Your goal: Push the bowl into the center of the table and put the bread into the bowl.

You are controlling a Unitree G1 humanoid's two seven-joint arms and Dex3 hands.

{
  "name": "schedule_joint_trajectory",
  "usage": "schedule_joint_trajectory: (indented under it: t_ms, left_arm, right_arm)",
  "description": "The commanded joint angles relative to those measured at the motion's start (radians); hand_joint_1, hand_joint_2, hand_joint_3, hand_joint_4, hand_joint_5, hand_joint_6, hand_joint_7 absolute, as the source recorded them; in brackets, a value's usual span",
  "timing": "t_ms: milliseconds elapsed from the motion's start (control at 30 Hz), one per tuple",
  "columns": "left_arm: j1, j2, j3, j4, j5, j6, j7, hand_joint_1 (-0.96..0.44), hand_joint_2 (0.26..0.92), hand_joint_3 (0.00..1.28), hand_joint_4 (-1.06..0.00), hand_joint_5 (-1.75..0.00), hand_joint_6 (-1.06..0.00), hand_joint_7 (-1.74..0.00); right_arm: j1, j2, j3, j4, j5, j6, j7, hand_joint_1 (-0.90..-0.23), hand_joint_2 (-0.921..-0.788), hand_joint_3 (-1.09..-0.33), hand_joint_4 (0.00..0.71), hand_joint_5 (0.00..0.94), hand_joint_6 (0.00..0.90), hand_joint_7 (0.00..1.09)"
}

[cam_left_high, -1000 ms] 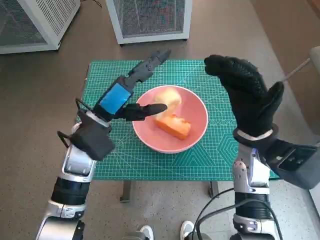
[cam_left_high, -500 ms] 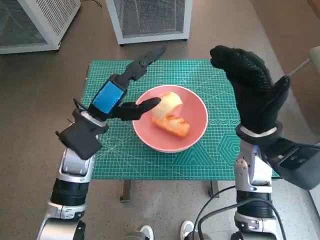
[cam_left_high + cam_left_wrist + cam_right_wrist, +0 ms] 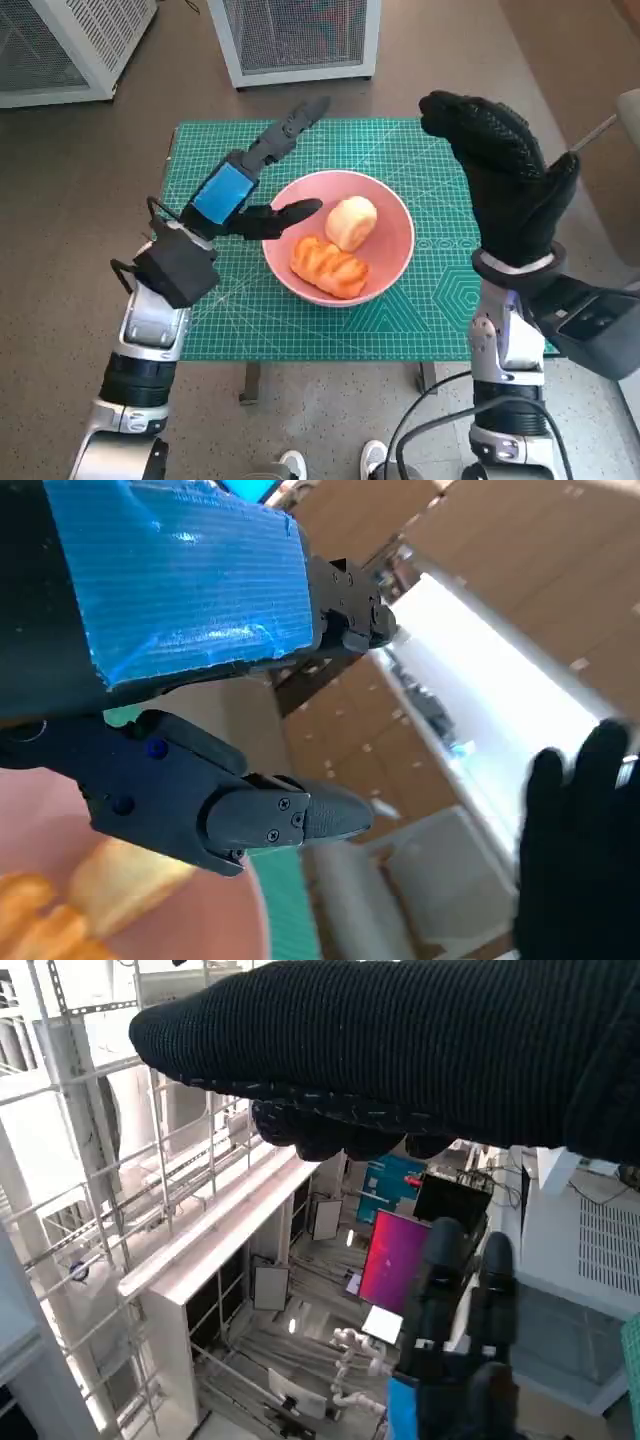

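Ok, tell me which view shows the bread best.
The head view: both bread pieces lie whole in the pink bowl. The left wrist view catches only a corner of them; the right wrist view shows none.

White mesh cabinets (image 3: 298, 38) on brown floor (image 3: 70, 200) beyond table.

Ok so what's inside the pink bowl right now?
Two pieces of bread lie in the pink bowl: a pale round roll and a golden braided piece beside it. Whatever sits beneath them is covered.

left hand (image 3: 200, 680) (blue-taped) above pink bowl (image 3: 215, 920), bread (image 3: 110, 880)
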Motion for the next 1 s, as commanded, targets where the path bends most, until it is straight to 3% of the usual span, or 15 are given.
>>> schedule_joint_trajectory:
  t_ms: [33, 100, 233, 400, 667, 1000]
  left_arm:
    - [0.006, -0.041, 0.033, -0.041, -0.085, -0.029, -0.007, -0.71, 0.921, 0.40, -0.01, 0.00, -0.15, -0.08]
    - [0.011, -0.063, 0.046, -0.059, -0.133, -0.025, -0.015, -0.71, 0.921, 0.42, -0.01, 0.00, -0.14, -0.08]
    - [0.025, -0.113, 0.070, -0.094, -0.253, -0.016, -0.047, -0.71, 0.921, 0.46, 0.00, 0.00, -0.03, -0.31]
    - [0.042, -0.158, 0.088, -0.105, -0.348, -0.054, -0.094, -0.67, 0.921, 0.45, 0.00, 0.00, 0.00, -0.39]
    - [0.047, -0.172, 0.100, -0.078, -0.346, -0.147, -0.130, -0.70, 0.921, 0.45, -0.02, -0.01, 0.00, -0.44]
    - [0.055, -0.174, 0.108, -0.081, -0.365, -0.152, -0.158, -0.69, 0.921, 0.44, -0.04, -0.02, 0.00, -0.48]
  right_arm:
    - [0.009, -0.012, 0.001, -0.010, -0.006, 0.008, -0.002, -0.522, -0.921, -0.470, 0.313, 0.008, 0.083, 0.56]
    - [0.004, -0.014, 0.001, -0.015, -0.011, 0.008, -0.007, -0.522, -0.921, -0.475, 0.312, 0.006, 0.077, 0.55]
    - [-0.009, -0.017, 0.002, -0.019, -0.026, 0.006, -0.020, -0.516, -0.921, -0.497, 0.306, 0.002, 0.065, 0.54]
    - [-0.031, -0.020, 0.004, -0.014, -0.055, -0.003, -0.039, -0.506, -0.921, -0.545, 0.281, 0.001, 0.053, 0.54]
    - [-0.076, -0.025, 0.004, 0.038, -0.073, -0.011, -0.051, -0.500, -0.921, -0.570, 0.253, 0.000, 0.050, 0.55]
    - [-0.080, -0.033, 0.005, 0.044, -0.078, -0.007, -0.067, -0.503, -0.921, -0.571, 0.241, 0.000, 0.045, 0.57]
